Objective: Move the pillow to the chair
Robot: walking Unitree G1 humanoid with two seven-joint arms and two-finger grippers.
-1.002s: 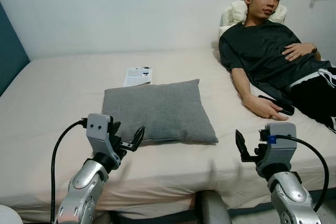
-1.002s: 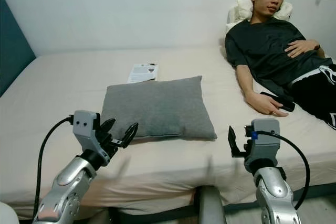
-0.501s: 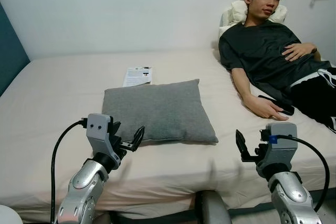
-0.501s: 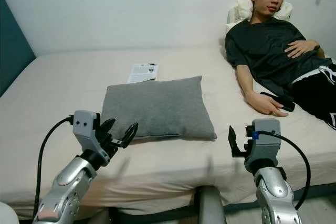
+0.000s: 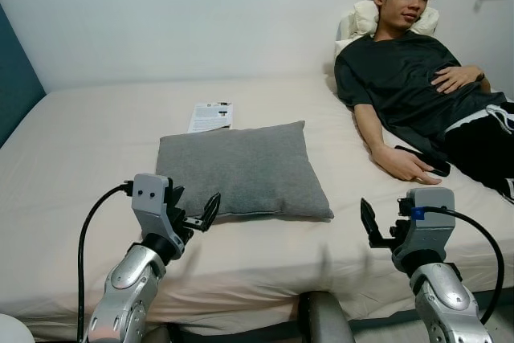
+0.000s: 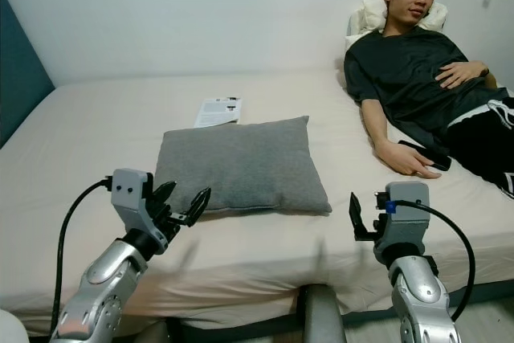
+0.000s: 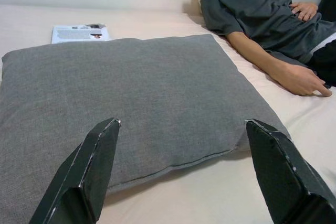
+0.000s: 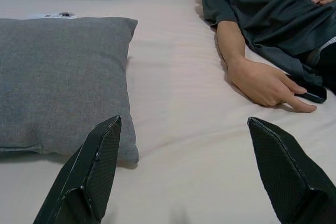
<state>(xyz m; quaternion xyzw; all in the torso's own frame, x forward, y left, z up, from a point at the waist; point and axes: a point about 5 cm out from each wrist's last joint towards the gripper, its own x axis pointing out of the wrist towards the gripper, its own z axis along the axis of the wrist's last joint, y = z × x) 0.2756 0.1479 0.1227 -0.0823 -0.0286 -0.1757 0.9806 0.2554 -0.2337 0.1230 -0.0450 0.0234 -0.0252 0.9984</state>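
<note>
The grey rectangular fabric pillow (image 5: 241,169) lies flat mid-bed, long axis across the beige mattress (image 5: 80,142). Beyond it: a white leaflet (image 5: 210,116). Right of it: a reclining person (image 5: 409,78). Left gripper (image 5: 195,216) and right gripper (image 5: 367,224), fingers apart, hover near its front edge.
</note>
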